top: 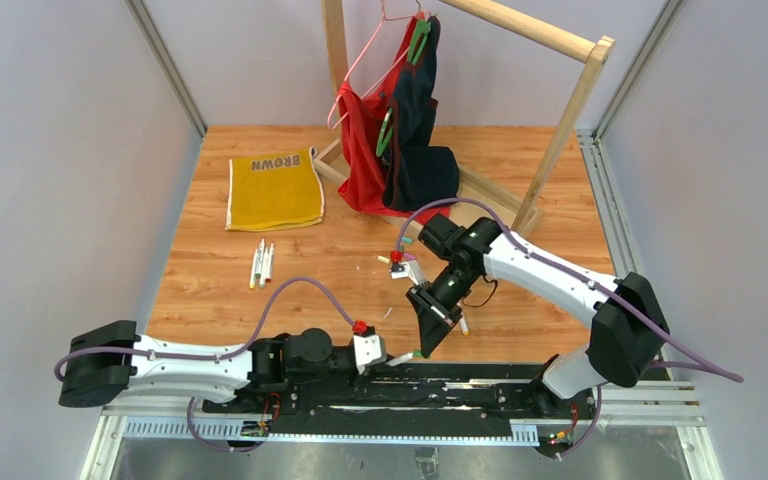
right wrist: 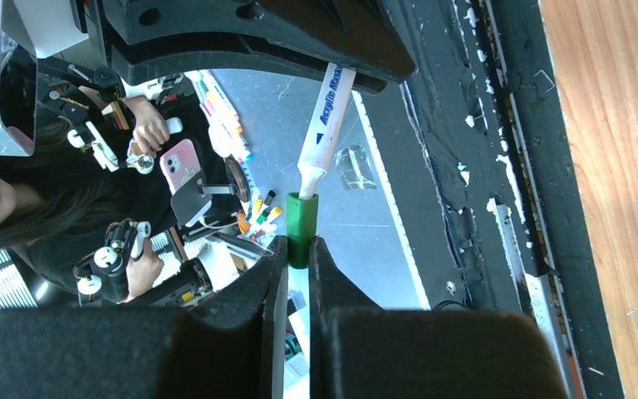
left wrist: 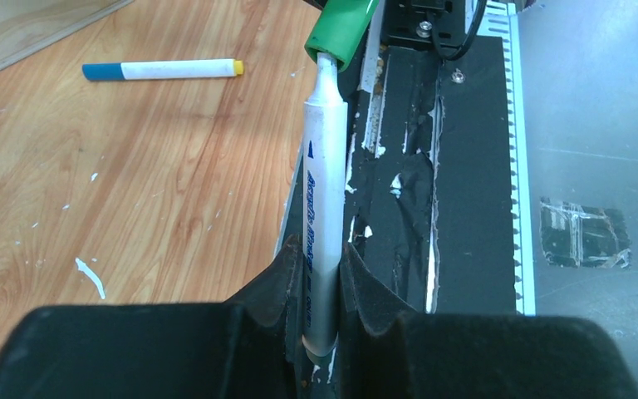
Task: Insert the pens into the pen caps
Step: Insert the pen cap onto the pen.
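Left claw [left wrist: 322,278] clamps a white pen [left wrist: 324,183]; right claw [right wrist: 298,251] pinches the green cap [right wrist: 302,214] at its tip.

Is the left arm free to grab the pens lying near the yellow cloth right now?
Probably not yet: the left gripper is shut on a white pen, though the table between looks unobstructed.

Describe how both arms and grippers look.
The left arm and right arm are white shells with black joints. A purple cable loops along each, with a red tag near each wrist. The left gripper and right gripper have black padded wedge-shaped fingers.
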Robot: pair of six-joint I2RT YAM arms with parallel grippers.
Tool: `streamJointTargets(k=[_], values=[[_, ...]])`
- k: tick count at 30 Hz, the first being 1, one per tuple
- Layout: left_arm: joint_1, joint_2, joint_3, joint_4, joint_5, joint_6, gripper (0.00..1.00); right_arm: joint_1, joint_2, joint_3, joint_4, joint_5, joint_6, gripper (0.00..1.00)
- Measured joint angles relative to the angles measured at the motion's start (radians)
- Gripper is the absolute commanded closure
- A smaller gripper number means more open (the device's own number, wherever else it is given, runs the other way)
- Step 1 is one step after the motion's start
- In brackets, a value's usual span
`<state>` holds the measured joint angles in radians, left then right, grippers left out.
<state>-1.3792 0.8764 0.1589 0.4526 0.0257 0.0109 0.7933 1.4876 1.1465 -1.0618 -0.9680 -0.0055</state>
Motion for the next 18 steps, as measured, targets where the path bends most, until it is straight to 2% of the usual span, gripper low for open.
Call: streamJointTargets(k=[10,18], values=[[-0.083,0.007,0.010,-0.025,-0.088,0.060,1.00,0.040,0.034,-0.001,-0.018,-0.020,0.000,0.99],[-0.195,0.031,0.029,-0.059,-0.198,0.125,1.00,0.073,0.108,-0.001,-0.045,-0.060,0.001,1.00]])
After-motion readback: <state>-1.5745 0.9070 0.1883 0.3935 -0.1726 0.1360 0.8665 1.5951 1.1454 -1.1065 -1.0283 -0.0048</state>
